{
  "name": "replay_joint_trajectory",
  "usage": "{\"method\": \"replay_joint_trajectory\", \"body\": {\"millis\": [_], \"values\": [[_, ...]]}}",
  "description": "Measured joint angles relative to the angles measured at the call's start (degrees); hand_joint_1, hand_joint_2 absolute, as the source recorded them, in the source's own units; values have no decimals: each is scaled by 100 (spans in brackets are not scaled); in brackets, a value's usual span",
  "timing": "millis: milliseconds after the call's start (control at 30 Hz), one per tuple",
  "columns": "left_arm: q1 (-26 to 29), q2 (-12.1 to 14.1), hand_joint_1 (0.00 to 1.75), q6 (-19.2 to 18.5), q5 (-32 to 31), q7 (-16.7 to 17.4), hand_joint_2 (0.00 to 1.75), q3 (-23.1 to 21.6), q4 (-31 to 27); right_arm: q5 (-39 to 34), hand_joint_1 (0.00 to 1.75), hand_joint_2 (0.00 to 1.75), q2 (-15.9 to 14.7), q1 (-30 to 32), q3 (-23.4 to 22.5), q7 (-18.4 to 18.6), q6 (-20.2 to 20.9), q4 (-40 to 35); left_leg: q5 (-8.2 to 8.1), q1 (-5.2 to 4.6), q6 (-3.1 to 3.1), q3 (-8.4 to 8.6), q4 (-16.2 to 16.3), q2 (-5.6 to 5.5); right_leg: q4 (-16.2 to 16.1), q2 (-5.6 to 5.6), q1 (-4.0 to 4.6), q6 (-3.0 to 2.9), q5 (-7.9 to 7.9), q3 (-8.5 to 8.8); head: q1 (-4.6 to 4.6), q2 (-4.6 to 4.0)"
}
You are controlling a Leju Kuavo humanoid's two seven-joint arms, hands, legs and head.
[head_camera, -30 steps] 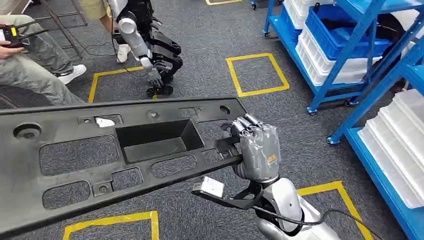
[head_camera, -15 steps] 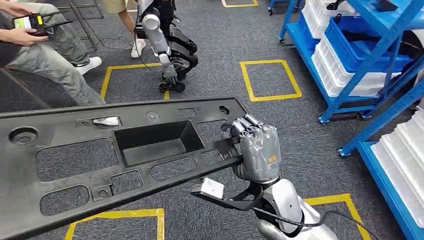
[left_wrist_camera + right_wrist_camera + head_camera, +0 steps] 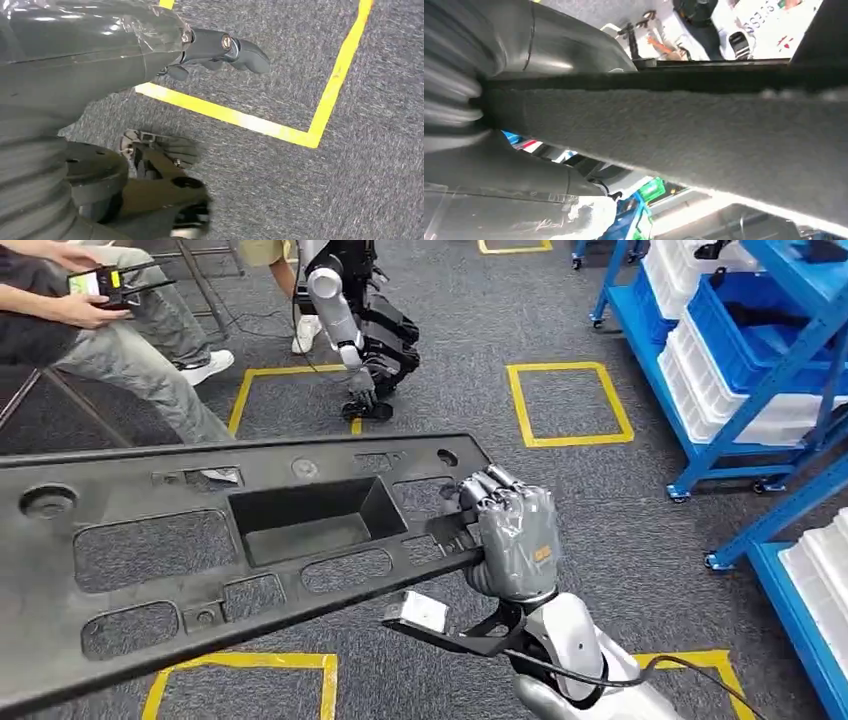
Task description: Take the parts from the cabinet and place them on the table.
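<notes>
A long black plastic panel (image 3: 200, 550) with a rectangular recess and several cut-outs stretches across the head view from the left edge to the middle. My right hand (image 3: 515, 535) grips its right end, fingers wrapped over the edge. The right wrist view shows the panel's felt-like underside (image 3: 674, 135) close up, pressed against my right hand (image 3: 499, 45). My left hand (image 3: 90, 50) hangs over grey carpet with a dark finger (image 3: 235, 47) stretched out and nothing in it.
Blue racks (image 3: 760, 360) with white and blue bins line the right side. Another humanoid robot (image 3: 360, 320) stands ahead, and a seated person (image 3: 110, 340) holds a controller at the far left. Yellow tape squares (image 3: 570, 405) mark the carpet.
The whole background has slid to the right, so the camera has turned. The panel stays in the same place in my right hand's grip.
</notes>
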Motion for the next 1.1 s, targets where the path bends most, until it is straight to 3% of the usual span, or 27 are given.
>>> {"method": "replay_joint_trajectory", "body": {"millis": [33,67,133,167,200,300,333,367,400,467,500,533,600,633,667,700,800,833,867,900,967,1100], "values": [[4,0,0,0,-2,0,175,0,0,0,175,175,0,1,0,-2,0,0,98,7,5,-2,-45,11,0,-36,2,4,-8,7,-2,0],[3,0,0,0,-9,0,175,0,0,0,175,175,0,0,0,-2,0,0,308,9,21,136,-355,19,0,-68,3,11,-17,21,-2,0],[-2,0,0,0,-22,0,175,0,0,0,175,175,0,-1,0,0,0,0,833,2,78,675,-1434,107,-2,-131,2,36,-52,80,0,0],[-2,0,0,0,-24,2,175,0,0,0,175,175,0,0,0,0,0,0,801,-23,111,795,-1726,279,-8,-154,9,53,-66,86,4,0],[-10,0,0,0,-35,7,175,0,0,0,175,175,0,-1,0,0,0,0,824,-79,138,778,-1764,248,-6,-163,25,82,-77,82,4,0],[5,2,0,2,-50,11,175,0,0,0,175,175,-2,6,0,13,0,0,824,-114,205,763,-1782,160,-65,-229,-5,170,-73,121,2,0],[4,0,0,2,-57,13,175,0,2,0,175,175,-4,8,0,18,0,-2,874,-43,261,836,-1891,123,-38,-194,-10,211,-125,138,9,0],[-1,0,0,2,-61,13,175,0,2,0,175,175,-4,16,0,20,0,-2,885,-55,279,866,-1933,107,94,-41,-21,212,-220,105,4,0],[-6,0,0,2,-61,13,175,0,0,2,175,175,-4,15,0,29,0,-4,887,-55,326,871,-1935,96,402,50,-13,203,-414,-48,20,0],[-4,0,0,2,-61,13,175,0,2,0,175,175,-2,52,0,37,0,-4,875,-69,357,872,-1932,35,1290,122,-8,214,-814,-501,59,0],[2,0,0,2,-61,13,175,0,2,2,175,175,-2,73,0,37,0,-2,873,-75,360,872,-1927,-3,1613,128,-7,223,-880,-683,59,0],[5,0,0,2,-61,13,175,0,0,4,175,175,-2,83,0,44,4,-2,871,-75,362,875,-1923,-45,1666,128,-8,228,-812,-734,57,0],[2,0,0,2,-77,13,175,0,2,24,175,175,-9,83,0,55,7,-2,848,-66,347,886,-1888,-143,1022,138,-18,223,-321,-485,70,0],[0,0,0,2,-81,13,175,0,2,42,175,175,-9,83,0,55,7,-4,817,-61,320,887,-1845,-193,474,183,-35,224,-17,-246,81,0],[3,0,0,2,-87,13,175,0,2,55,175,175,-9,79,0,61,4,-4,778,-54,287,865,-1792,-223,119,308,-55,223,46,-108,96,0],[-5,0,0,2,-94,13,175,0,2,61,175,175,-7,86,0,72,4,-6,746,-91,243,815,-1700,-257,52,352,-33,208,-2,-86,92,0],[4,0,0,2,-118,13,175,2,2,94,175,175,-17,105,-6,99,7,-22,767,-58,192,807,-1736,-309,85,276,10,124,3,-98,70,0],[3,2,0,2,-120,15,175,2,0,100,175,175,-15,105,-7,103,7,-24,738,-58,153,803,-1711,-319,34,228,-25,73,32,-81,79,0],[1,2,0,2,-118,15,175,0,2,103,175,175,-15,114,-7,103,13,-35,658,-65,116,801,-1592,-182,17,189,-30,53,38,-51,61,0],[-4,2,0,2,-114,15,175,0,2,105,175,175,-15,115,-7,103,15,-50,499,-60,82,684,-1339,-93,12,159,-28,32,31,-37,9,0],[-3,2,0,2,-85,15,175,0,2,103,175,175,-13,117,-7,103,17,-52,179,-24,35,359,-661,-33,14,90,-13,9,17,-22,2,0],[-1,2,0,2,-81,17,175,0,2,103,175,175,-13,118,-7,103,17,-52,134,-18,29,295,-537,-29,14,76,-11,6,14,-19,2,0]]}}
